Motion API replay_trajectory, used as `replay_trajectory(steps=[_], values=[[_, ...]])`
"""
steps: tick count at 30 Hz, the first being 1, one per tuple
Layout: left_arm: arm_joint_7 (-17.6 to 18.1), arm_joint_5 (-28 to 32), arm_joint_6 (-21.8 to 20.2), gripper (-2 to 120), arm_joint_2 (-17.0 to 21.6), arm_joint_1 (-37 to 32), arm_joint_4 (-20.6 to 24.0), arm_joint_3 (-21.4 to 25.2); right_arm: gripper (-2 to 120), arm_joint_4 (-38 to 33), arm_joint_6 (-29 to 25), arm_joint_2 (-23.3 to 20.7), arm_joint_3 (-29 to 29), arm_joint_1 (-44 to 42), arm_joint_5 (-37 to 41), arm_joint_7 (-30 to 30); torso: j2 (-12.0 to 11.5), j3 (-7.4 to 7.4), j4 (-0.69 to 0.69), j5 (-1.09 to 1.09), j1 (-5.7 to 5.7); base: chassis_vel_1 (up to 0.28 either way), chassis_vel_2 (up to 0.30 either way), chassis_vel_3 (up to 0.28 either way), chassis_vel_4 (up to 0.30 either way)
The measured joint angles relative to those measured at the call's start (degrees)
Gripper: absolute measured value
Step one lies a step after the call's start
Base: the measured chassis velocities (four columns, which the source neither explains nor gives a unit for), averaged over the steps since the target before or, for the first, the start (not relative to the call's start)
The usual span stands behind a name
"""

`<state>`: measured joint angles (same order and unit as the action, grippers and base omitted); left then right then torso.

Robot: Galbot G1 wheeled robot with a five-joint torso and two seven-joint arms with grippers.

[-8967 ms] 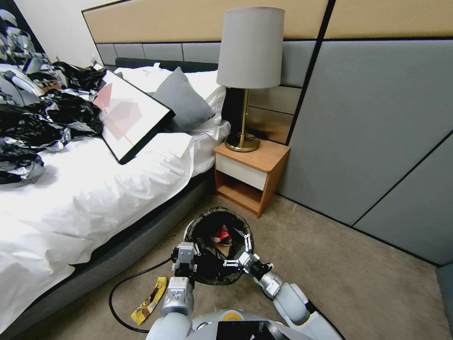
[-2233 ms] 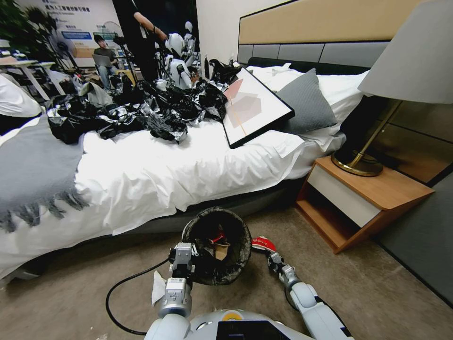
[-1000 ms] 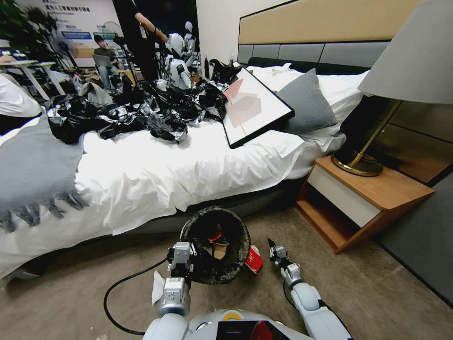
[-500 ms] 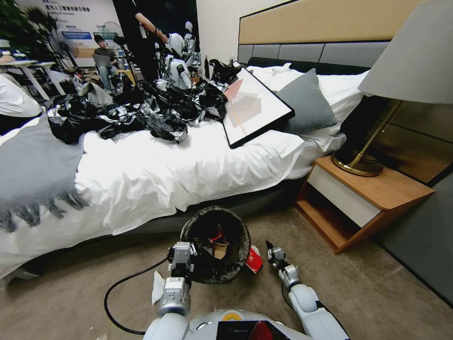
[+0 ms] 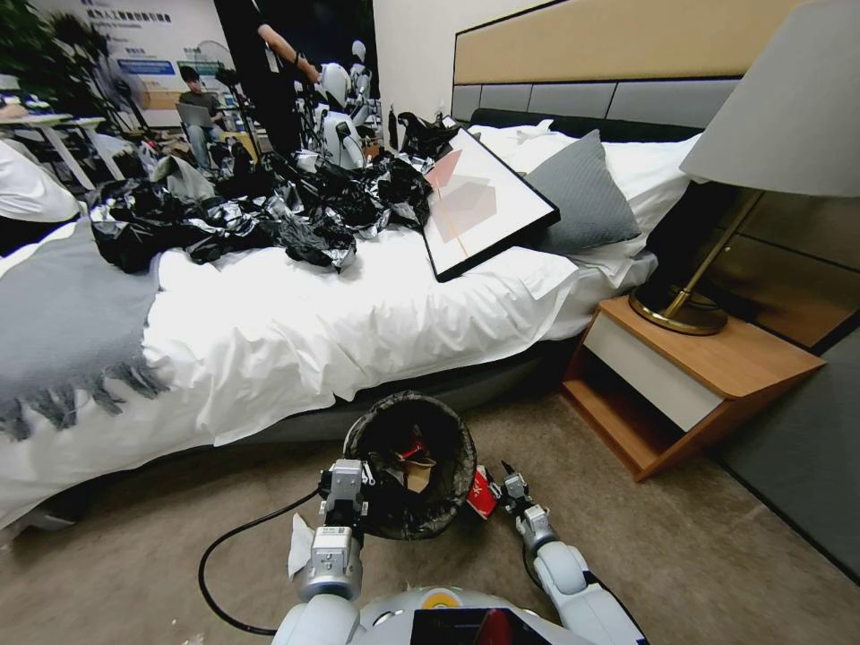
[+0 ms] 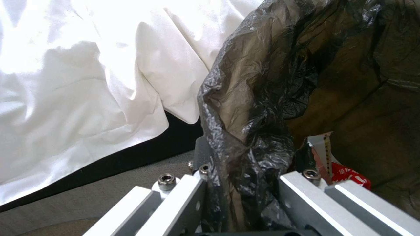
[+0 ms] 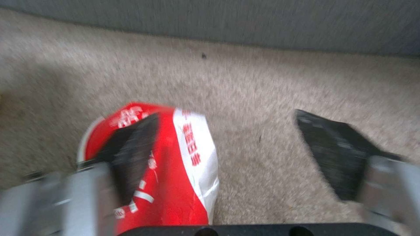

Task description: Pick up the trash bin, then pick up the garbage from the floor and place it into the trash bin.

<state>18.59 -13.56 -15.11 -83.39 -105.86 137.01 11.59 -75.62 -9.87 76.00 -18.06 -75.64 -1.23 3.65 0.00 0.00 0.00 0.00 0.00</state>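
The small round trash bin lined with crinkled black plastic sits above the beige carpet floor, its near rim gripped by the left end effector. Red and tan litter lies inside it. Just beside its right wall lies a crumpled red-and-white pack, with the right end effector spread apart next to it. A white paper scrap lies by the left arm, near a black cable.

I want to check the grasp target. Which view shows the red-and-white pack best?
The right wrist view: the red-and-white pack lies large on the carpet at one finger of the open right gripper. The head view shows it small beside the trash bin.
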Motion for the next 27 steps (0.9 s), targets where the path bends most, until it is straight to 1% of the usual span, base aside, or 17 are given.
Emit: replay_trajectory(steps=[1,4,5,6,7,8,10,12,13,15,16,17,20,21,23,24,27], values=[[0.00,0.00,0.00,0,0.01,0.00,0.00,0.00,89,0.57,0.00,0.06,0.00,0.26,-0.03,0.08,0.00,0.00,0.00,0.00,0.00,0.000,0.000,0.000,0.000],[0.02,-0.01,0.00,0,0.01,-0.03,0.00,0.04,78,2.51,0.01,0.32,0.04,0.97,-0.16,0.53,0.00,0.00,0.00,0.00,0.00,0.000,0.000,0.000,0.000],[0.02,-0.01,0.00,0,0.01,-0.03,0.00,0.04,78,2.51,0.01,0.32,0.04,0.97,-0.16,0.53,0.00,0.00,0.00,0.00,0.00,0.000,0.000,0.000,0.000],[0.02,-0.02,0.00,0,0.01,-0.03,0.00,0.07,75,3.34,-0.03,0.46,0.02,1.22,-0.27,0.68,0.00,0.00,0.00,-0.01,0.00,0.000,0.000,0.000,0.000],[0.04,-0.02,-0.01,0,0.01,-0.04,0.00,0.08,67,4.46,-0.25,0.69,-0.02,1.57,-0.34,0.84,0.00,0.00,-0.01,0.00,0.00,0.000,0.000,0.000,0.000],[0.04,-0.02,-0.01,0,0.01,-0.04,0.00,0.08,67,4.46,-0.25,0.69,-0.02,1.57,-0.34,0.84,0.00,0.00,-0.01,0.00,0.00,0.000,0.000,0.000,0.000],[0.05,-0.02,-0.01,0,0.02,-0.04,0.00,0.09,56,6.52,-0.75,1.03,-0.26,2.39,-0.43,1.06,0.00,0.00,-0.01,-0.02,0.00,0.000,0.000,0.000,0.000],[0.06,-0.02,0.00,0,0.02,-0.04,0.00,0.06,50,7.63,-0.87,1.18,-0.43,2.83,-0.43,1.17,0.00,0.00,-0.01,-0.02,0.00,0.000,0.000,0.000,0.000],[0.06,-0.02,0.00,0,0.02,-0.04,0.00,0.06,50,7.63,-0.87,1.18,-0.43,2.83,-0.43,1.17,0.00,0.00,-0.01,-0.02,0.00,0.000,0.000,0.000,0.000],[0.07,-0.02,0.00,0,0.03,-0.03,-0.03,0.01,39,9.74,-1.34,1.67,-0.69,3.72,-0.40,1.46,0.00,0.00,0.00,-0.02,0.00,0.000,0.000,0.000,0.000],[0.08,-0.02,0.00,0,0.04,-0.02,-0.10,-0.04,34,10.72,-1.66,1.90,-0.76,4.14,-0.39,1.63,0.00,0.00,-0.03,-0.06,0.00,0.000,0.000,0.000,0.000],[0.08,-0.02,0.00,0,0.04,-0.02,-0.10,-0.04,34,10.72,-1.66,1.90,-0.76,4.14,-0.39,1.63,0.00,0.00,-0.03,-0.06,0.00,0.000,0.000,0.000,0.000],[0.08,-0.03,0.00,0,0.01,-0.03,-0.28,-0.17,18,12.49,-2.11,2.78,-0.80,4.96,-0.49,2.07,0.01,-0.01,-0.04,-0.07,0.00,0.000,0.000,0.000,0.000],[0.08,-0.03,0.00,0,0.01,-0.03,-0.28,-0.17,18,12.49,-2.11,2.78,-0.80,4.96,-0.49,2.07,0.01,-0.01,-0.04,-0.07,0.00,0.000,0.000,0.000,0.000],[0.09,-0.06,0.00,0,-0.01,-0.04,-0.32,-0.16,8,13.34,-2.29,3.13,-0.78,5.38,-0.65,2.53,0.01,-0.01,-0.01,-0.08,0.00,0.000,0.000,0.000,0.000],[0.09,-0.06,0.00,0,-0.01,-0.04,-0.32,-0.16,8,13.34,-2.29,3.13,-0.78,5.38,-0.65,2.53,0.01,-0.01,-0.01,-0.08,0.00,0.000,0.000,0.000,0.000],[0.11,-0.06,0.01,0,-0.02,-0.01,-0.35,-0.03,0,13.87,-2.50,3.26,-0.72,5.70,-0.75,3.09,0.01,-0.01,0.00,-0.06,0.00,0.000,0.000,0.000,0.000]])
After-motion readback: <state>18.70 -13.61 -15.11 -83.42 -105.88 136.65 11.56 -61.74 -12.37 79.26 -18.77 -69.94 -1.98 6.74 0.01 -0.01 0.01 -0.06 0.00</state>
